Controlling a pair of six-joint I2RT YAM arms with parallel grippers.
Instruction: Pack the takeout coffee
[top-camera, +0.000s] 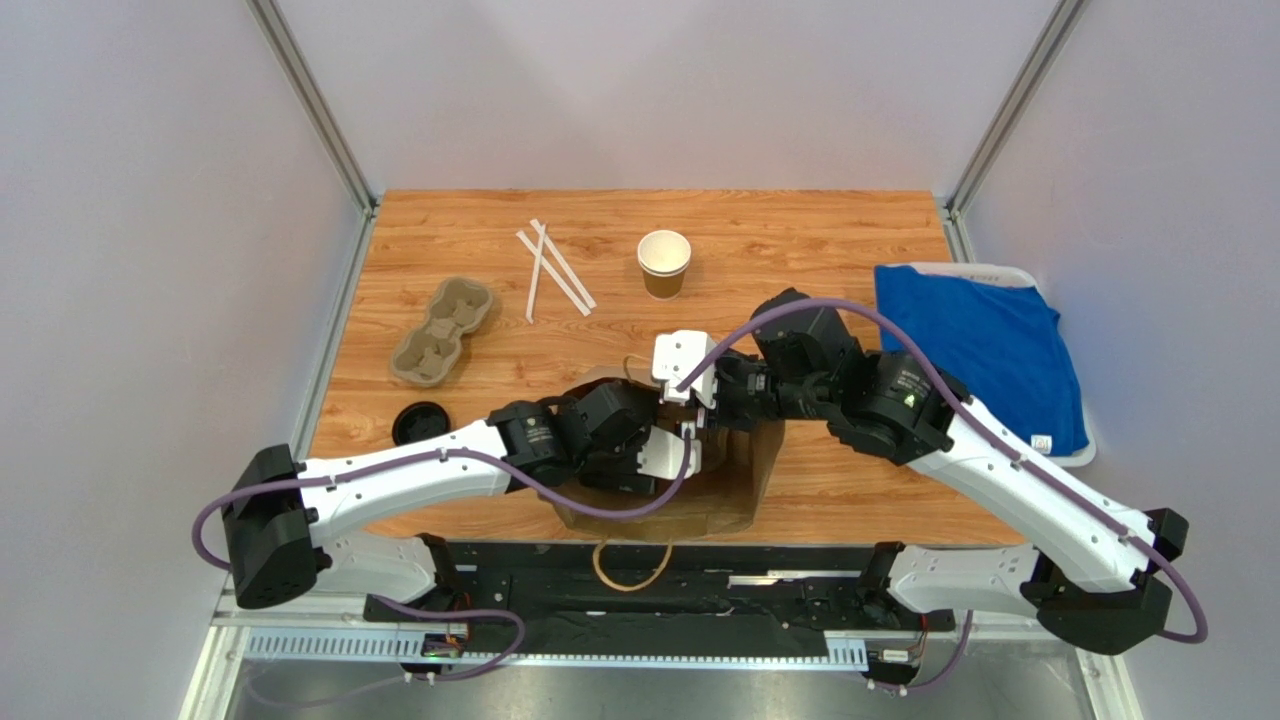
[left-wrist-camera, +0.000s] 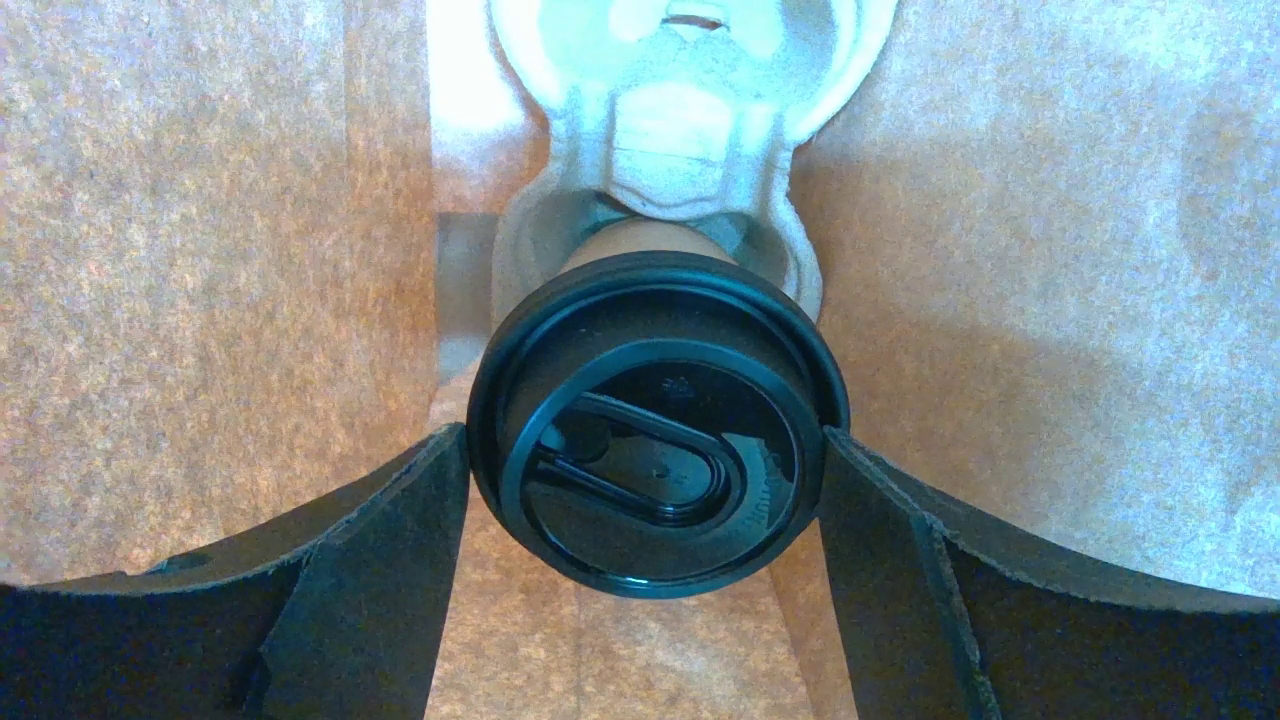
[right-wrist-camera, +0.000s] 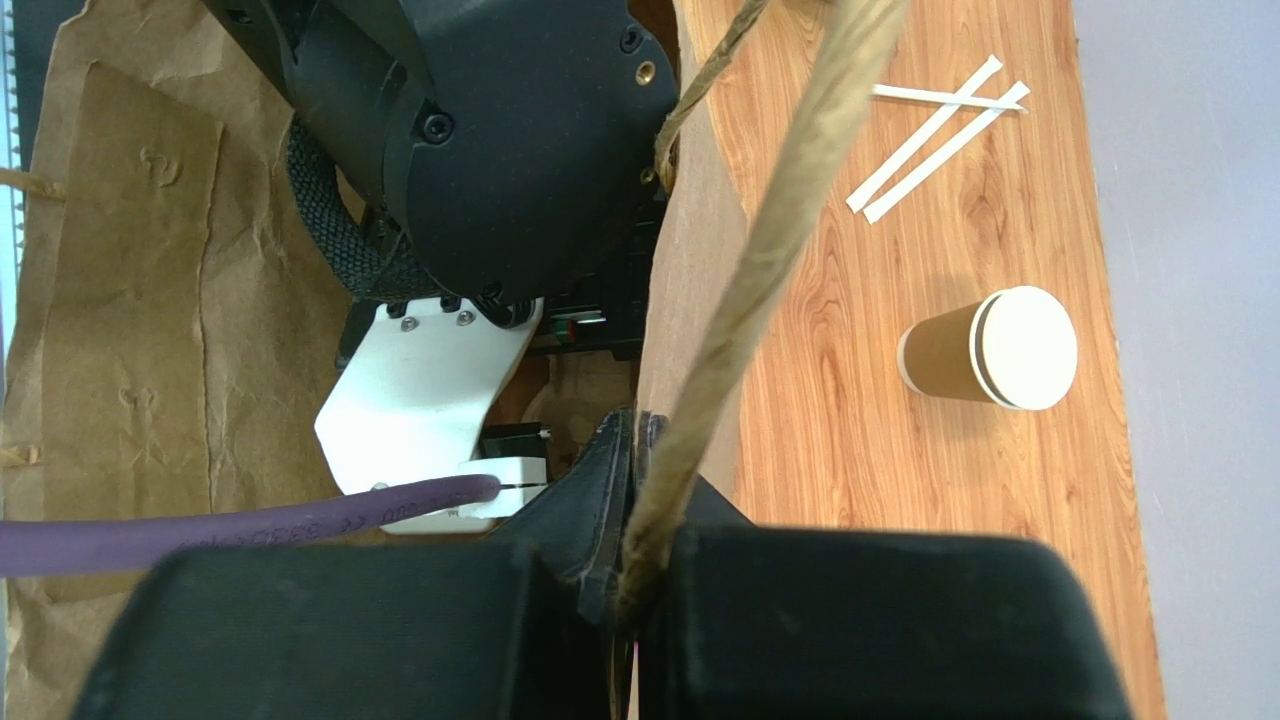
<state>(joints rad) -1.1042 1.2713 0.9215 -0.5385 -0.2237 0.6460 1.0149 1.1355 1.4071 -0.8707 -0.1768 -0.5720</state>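
Both jaws of the left gripper (left-wrist-camera: 643, 458) press the lid (left-wrist-camera: 657, 428) of the coffee cup (left-wrist-camera: 639, 240), deep inside the paper bag (left-wrist-camera: 211, 225), in a grey tray (left-wrist-camera: 684, 120). The right gripper (right-wrist-camera: 639, 503) is closed on the bag's handle. I think the cup is light and squashy, so grip gently under the lid.

inside paper bag (left-wrist-camera: 196, 225), left wrist view: kraft walls close left and right; pulp carrier (left-wrist-camera: 684, 90) blocks top centre; takeout coffee (left-wrist-camera: 657, 428) fills the middle, left gripper (left-wrist-camera: 646, 450) touching its lid on both sides — no gap. top view: both arms (top-camera: 601, 428) crowd the bag mouth; bare table (top-camera: 812, 255) lies open between straws (top-camera: 553, 270) and blue cloth (top-camera: 984, 345), bar one unlidded cup (top-camera: 664, 260).
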